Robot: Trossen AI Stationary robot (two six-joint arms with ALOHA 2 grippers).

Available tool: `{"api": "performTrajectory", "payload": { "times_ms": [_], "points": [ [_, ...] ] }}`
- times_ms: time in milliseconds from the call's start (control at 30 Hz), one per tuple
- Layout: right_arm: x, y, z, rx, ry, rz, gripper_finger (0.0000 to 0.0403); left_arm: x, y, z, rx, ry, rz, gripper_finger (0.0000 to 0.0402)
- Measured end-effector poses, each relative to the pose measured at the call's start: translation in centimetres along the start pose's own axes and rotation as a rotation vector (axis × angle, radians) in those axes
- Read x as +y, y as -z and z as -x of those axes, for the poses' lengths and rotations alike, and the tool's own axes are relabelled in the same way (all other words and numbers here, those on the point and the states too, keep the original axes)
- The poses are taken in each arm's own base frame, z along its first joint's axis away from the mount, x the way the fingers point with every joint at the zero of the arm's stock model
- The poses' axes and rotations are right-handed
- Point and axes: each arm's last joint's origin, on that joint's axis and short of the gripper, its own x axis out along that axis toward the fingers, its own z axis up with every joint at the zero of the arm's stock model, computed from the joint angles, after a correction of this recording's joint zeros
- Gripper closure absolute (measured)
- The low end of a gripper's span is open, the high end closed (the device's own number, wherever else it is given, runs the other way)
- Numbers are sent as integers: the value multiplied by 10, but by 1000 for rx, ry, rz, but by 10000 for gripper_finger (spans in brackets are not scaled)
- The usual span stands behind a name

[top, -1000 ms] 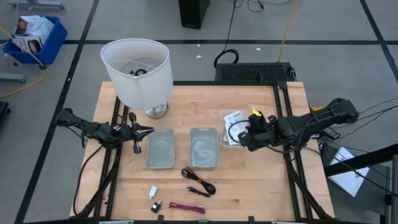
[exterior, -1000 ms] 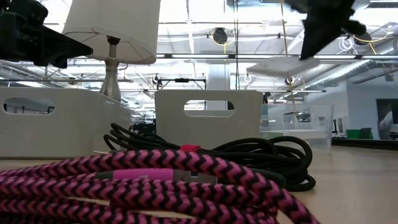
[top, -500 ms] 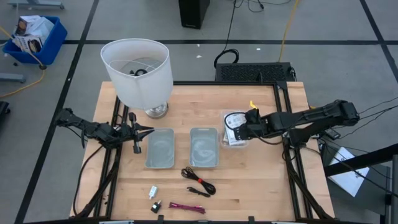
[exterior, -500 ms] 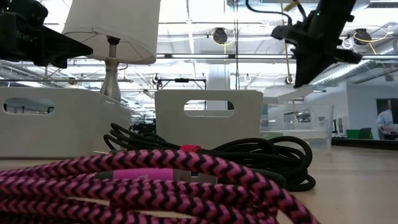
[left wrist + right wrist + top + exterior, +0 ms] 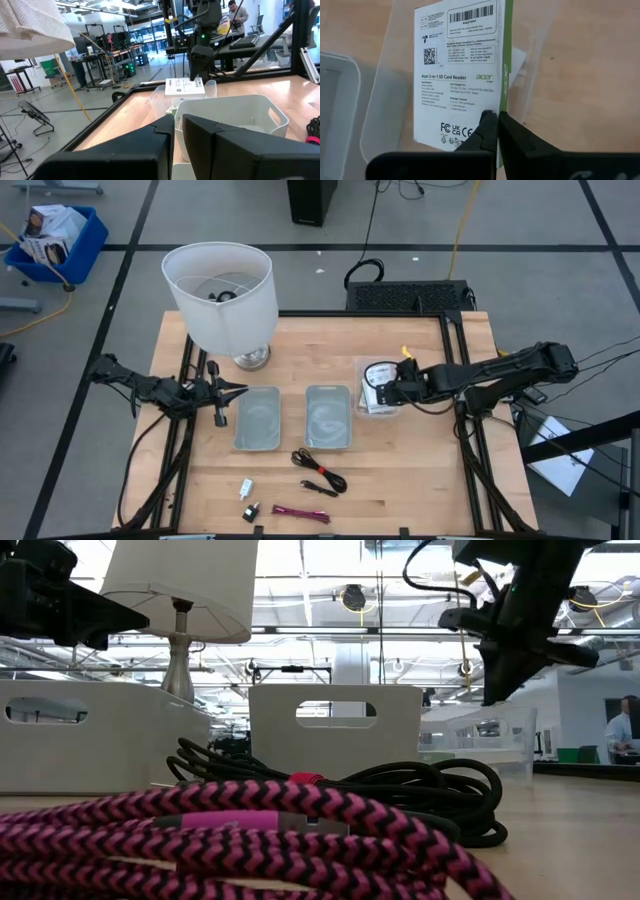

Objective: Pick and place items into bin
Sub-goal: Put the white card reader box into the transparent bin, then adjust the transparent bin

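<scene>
right gripper (image 5: 495,125) pinches white packet (image 5: 460,75) over clear bin (image 5: 375,387) | left gripper (image 5: 232,390) beside left tray (image 5: 257,418), fingers slightly open, empty | cables (image 5: 318,472) on table (image 5: 420,480)

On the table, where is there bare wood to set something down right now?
Bare table lies right of the black cable and below the clear bin, where the right tool holds a white packet. Crowded: the front edge by the magenta cable, and around the two white bins beside the left tool.
</scene>
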Motion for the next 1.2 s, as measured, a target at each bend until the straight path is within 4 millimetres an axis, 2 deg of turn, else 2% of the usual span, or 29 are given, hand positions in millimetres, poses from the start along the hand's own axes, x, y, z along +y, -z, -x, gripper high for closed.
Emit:
{"api": "performTrajectory", "payload": {
  "times_ms": [167, 400, 667, 833, 1200],
  "points": [
    [-2, 5, -11, 26, -34, -45, 403, 0, 0, 0, 0, 0, -2, 355],
    [-12, 9, -21, 57, 7, -61, 403, 0, 0, 0, 0, 0, -27, 355],
    [-13, 11, -23, 93, -5, -10, 393, 0, 0, 0, 0, 0, -29, 355],
    [-12, 11, -23, 91, -14, 3, 353, 0, 0, 0, 0, 0, -29, 355],
    [-11, 8, -17, 82, -71, 25, 222, 0, 0, 0, 0, 0, -4, 355]
  ]
}}
